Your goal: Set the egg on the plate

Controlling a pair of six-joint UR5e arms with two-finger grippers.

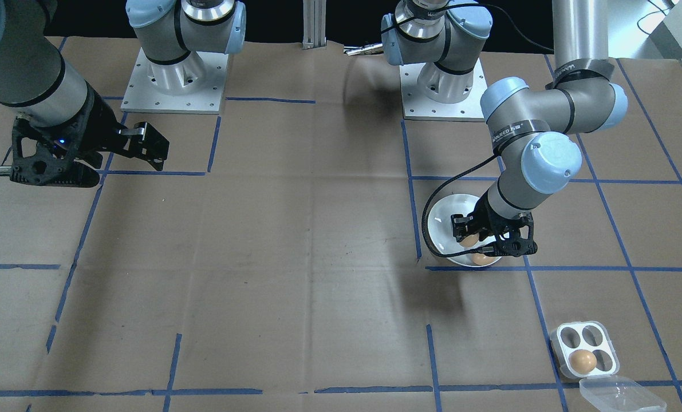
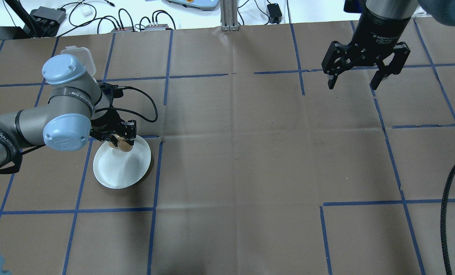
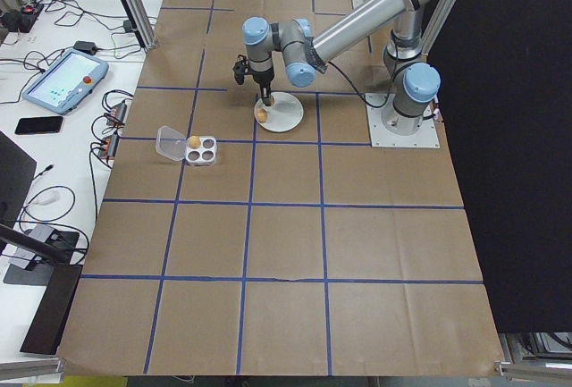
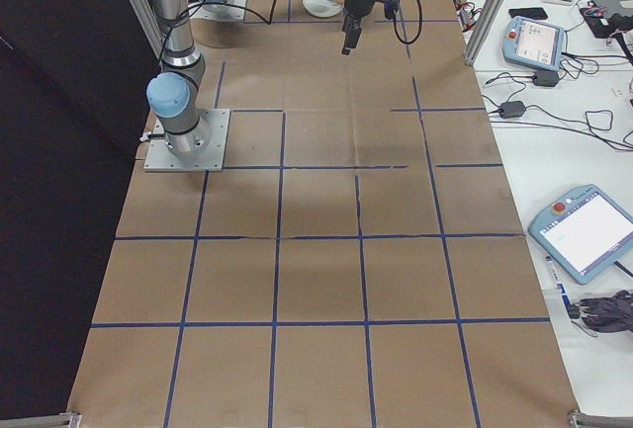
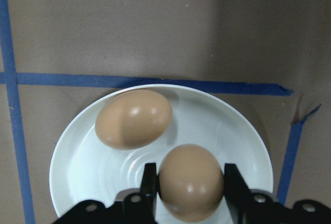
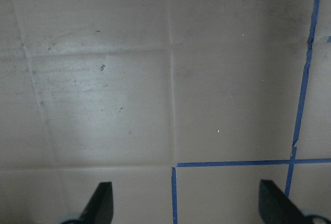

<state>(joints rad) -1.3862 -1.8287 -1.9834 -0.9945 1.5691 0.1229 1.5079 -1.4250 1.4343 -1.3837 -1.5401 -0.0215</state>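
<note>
On the brown paper with its blue tape grid, the left arm (image 2: 28, 122) bends over the plate (image 2: 116, 172), which sits near the table's left side by a tape crossing. The right arm (image 2: 380, 23) hangs well apart over bare paper, its gripper (image 2: 352, 84) spread wide and empty. Beyond the plate lies the tray (image 1: 584, 349), lid (image 1: 621, 395) thrown back, one egg (image 1: 582, 361) left in a cup and three cups empty.

The left gripper (image 5: 190, 188) is clamped on an egg (image 5: 190, 181), a finger on each flank, over the plate's bowl. A second egg (image 5: 133, 118) already rests on the plate, just beside the held one toward the far rim; I cannot tell whether the two touch.

The step in hand looks to be the set-down. Done well, it means lowering until the shell meets the plate, since a drop could crack it, and keeping to the flat middle, where the egg is less likely to roll. The fingers should part slowly and only a little, so that neither pushes the resting egg, and the arm should then lift straight up.

Writing: "WANUFEDTK" or similar on a strap round the left arm, not sharp enough to trust; "2F Adaptive Gripper" seems to stand on the right wrist, partly blurred.
</note>
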